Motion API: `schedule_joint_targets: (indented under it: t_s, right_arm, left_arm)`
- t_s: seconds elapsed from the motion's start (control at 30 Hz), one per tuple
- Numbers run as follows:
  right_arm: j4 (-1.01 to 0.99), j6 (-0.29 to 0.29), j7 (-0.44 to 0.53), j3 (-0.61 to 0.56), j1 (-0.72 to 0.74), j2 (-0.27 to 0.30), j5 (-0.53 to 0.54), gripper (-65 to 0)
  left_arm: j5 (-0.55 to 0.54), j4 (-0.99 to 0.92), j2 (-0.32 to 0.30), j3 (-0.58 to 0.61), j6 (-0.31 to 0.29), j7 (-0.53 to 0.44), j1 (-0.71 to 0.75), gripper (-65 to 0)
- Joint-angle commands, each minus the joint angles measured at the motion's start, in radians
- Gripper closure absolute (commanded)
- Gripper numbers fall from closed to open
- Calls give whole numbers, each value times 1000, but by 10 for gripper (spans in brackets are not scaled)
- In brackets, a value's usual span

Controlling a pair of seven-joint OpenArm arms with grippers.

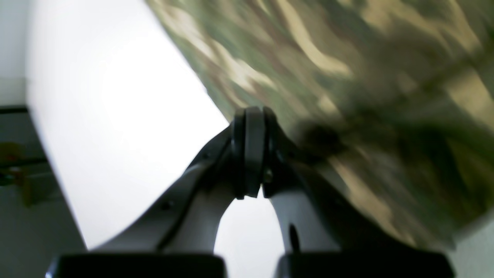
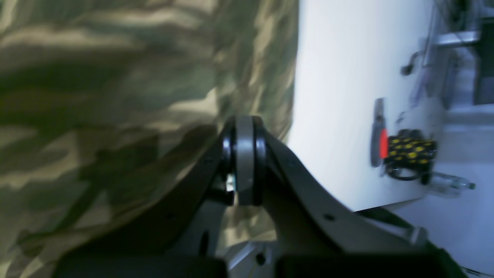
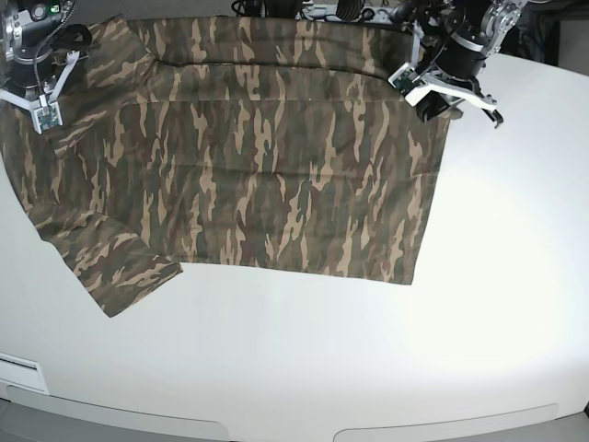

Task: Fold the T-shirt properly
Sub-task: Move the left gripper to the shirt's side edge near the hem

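The camouflage T-shirt [image 3: 258, 175] lies spread sideways across the white table [image 3: 368, 368], with one sleeve [image 3: 124, 276] at the near left. A band along its far side looks folded over. My left gripper [image 3: 433, 103] is at the shirt's far right corner. In the left wrist view it [image 1: 252, 150] is shut with the cloth's edge [image 1: 216, 65] running into its tips. My right gripper [image 3: 41, 115] is at the far left edge. In the right wrist view it [image 2: 245, 158] is shut against the blurred cloth [image 2: 115, 96].
In the right wrist view a grey tool with a red part [image 2: 380, 135], a black-and-yellow bundle [image 2: 411, 154] and a clear bottle [image 2: 451, 183] sit by the table's edge. Bare white table lies in front of and to the right of the shirt in the base view.
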Motion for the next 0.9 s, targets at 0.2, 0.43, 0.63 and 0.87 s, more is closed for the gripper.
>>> schedule_joint_targets:
  t_s: [0.2, 0.43, 0.63, 0.87]
  right_arm:
    - [20, -17, 14, 8, -3, 14, -19, 0]
    - [20, -17, 16, 8, -3, 14, -18, 0]
    - [20, -17, 26, 8, -3, 14, -14, 0]
    - [20, -16, 26, 8, -3, 14, -14, 0]
  left_arm:
    - [-309, -37, 29, -296, 16, -101, -142, 0]
    - [-739, -455, 159, -539, -187, -234, -397, 0]
    - [-1045, -923, 257, -546, -486, -240, -663, 0]
    - [-1131, -1381, 354, -546, -543, -230, -934, -156]
